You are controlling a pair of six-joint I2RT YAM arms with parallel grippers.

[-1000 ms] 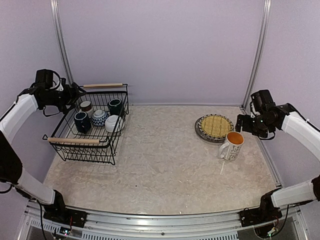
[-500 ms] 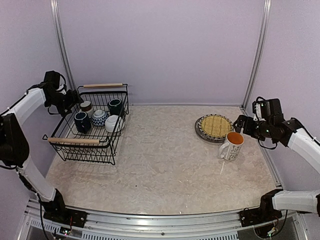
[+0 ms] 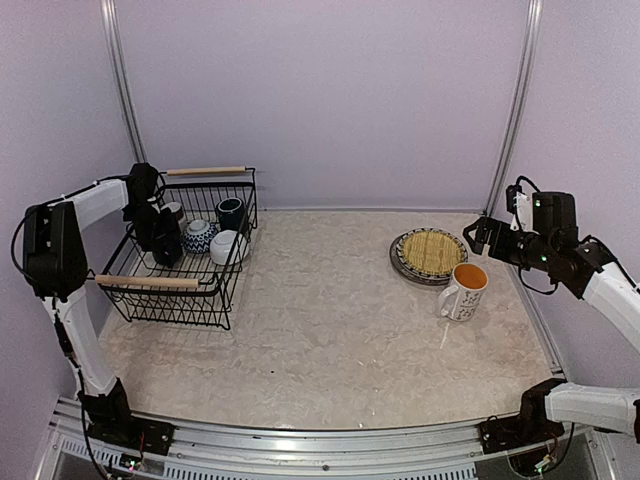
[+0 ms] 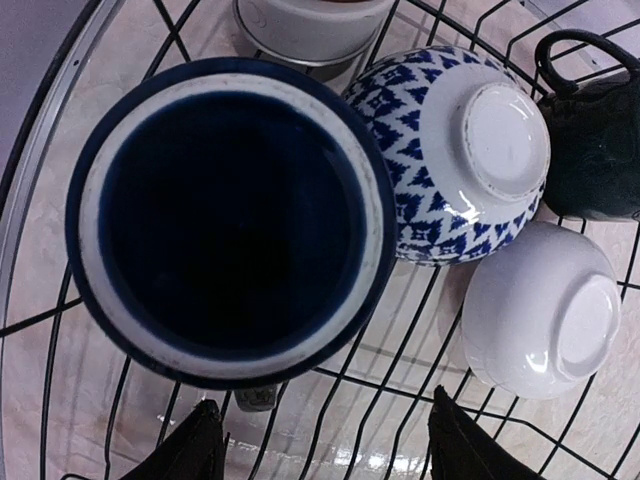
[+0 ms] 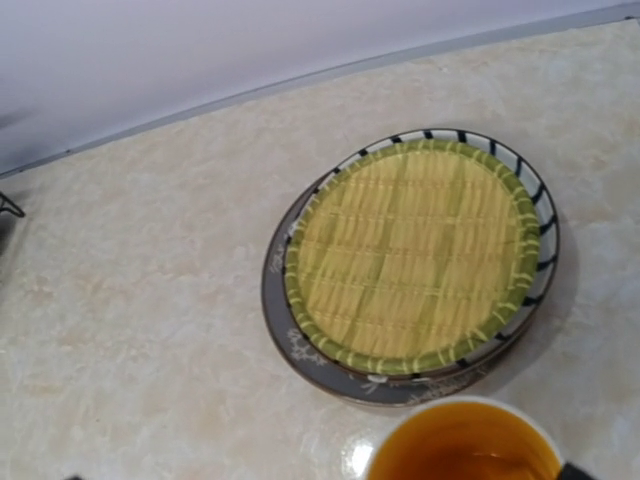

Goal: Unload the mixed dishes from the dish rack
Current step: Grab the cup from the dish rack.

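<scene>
A robotics lab test cell: plain lilac walls [image 3: 320, 100], metal frame posts [image 3: 513, 110], marble-look table [image 3: 330, 320] on aluminium rail [image 3: 300, 445].

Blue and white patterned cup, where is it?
The blue and white patterned cup sits upside down in the black wire dish rack at the top view's left, between the dark blue mug and the white bowl.

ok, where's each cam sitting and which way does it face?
Top external: above and behind the bases, facing forward-down over the table; both arms show, left gripper over the dish rack.
Left wrist: straight down onto the dark blue mug; own fingertips at the bottom edge.
Right wrist: down at the woven plate and orange-lined mug; almost none of the arm shows.
Shared: top external and right wrist both see that plate and mug.
</scene>
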